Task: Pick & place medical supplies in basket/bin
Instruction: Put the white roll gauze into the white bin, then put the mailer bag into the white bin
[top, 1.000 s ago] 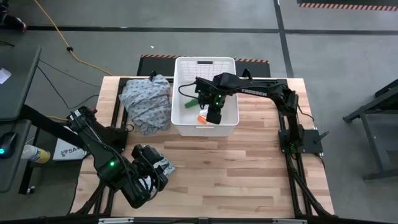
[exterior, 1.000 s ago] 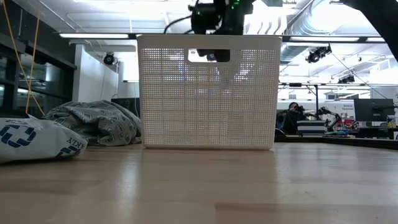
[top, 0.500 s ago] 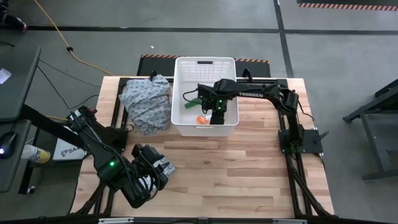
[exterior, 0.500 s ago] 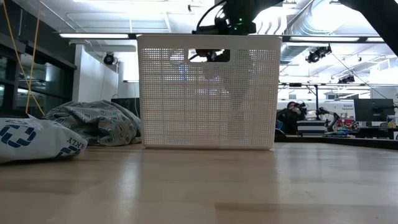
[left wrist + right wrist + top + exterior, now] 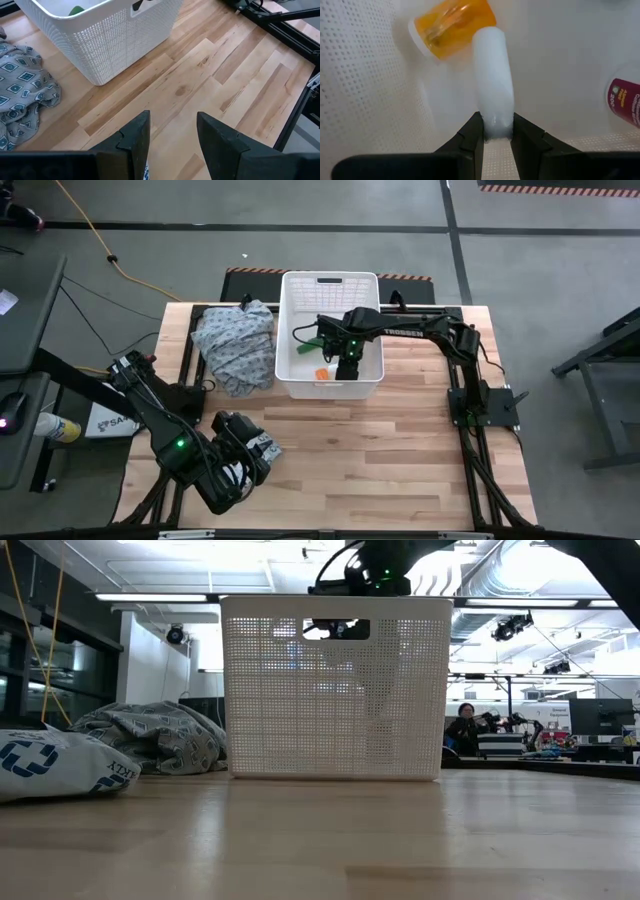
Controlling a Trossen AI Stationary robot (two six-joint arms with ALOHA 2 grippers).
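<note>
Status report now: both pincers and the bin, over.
Right pincer inside bin, shut on white tube. Left pincer open over table. Orange bottle touching tube.

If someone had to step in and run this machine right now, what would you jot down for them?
Right gripper: down inside the bin, shut on a white tube, not yet let go.
Left gripper: fingers apart, waiting over the table's near left corner, high above a blue-and-white packet.
In the bin: orange vial, green box, a red-labelled bottle.
Cloth lies left of the bin.
Left to do: release the tube, bin the packet.
</note>
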